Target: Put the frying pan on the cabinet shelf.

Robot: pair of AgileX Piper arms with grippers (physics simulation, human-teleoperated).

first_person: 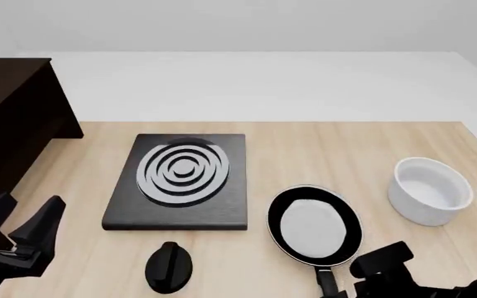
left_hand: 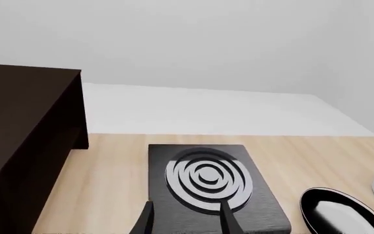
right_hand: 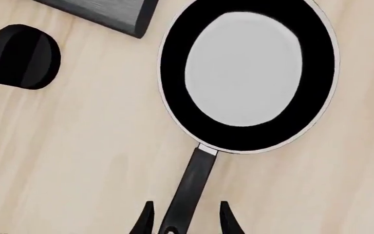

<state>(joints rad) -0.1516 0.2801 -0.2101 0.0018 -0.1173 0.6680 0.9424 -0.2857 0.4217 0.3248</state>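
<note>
1. Your frying pan sits flat on the wooden table, on the near right, between the black hob and the white bowl. Its handle runs back toward your right arm.

2. Your right gripper is spread open, one fingertip on each side of the handle's tail end. Nothing is clamped yet, and whether the fingers touch it is hard to say.

3. Your left gripper is also open and empty, hovering at the near edge of the hob and looking toward the cabinet shelf at the far left.

4. Judge the pan as rigid and probably bowl-heavy. Gripped at the very tail, that long, thin, smooth handle will likely want to twist or droop. Closing nearer the bowl, toward the pale collar where the handle joins, should give you better control.

5. The rim is a glossy black ring around a matte grey-white disc, and it is shallow and round. The handle looks like a slim, dark bar, so it may slip.

6. The cabinet is a boxy, very dark brown block with a flat top, well apart from the pan. A round black knob lies on the table just near of the hob.
</note>
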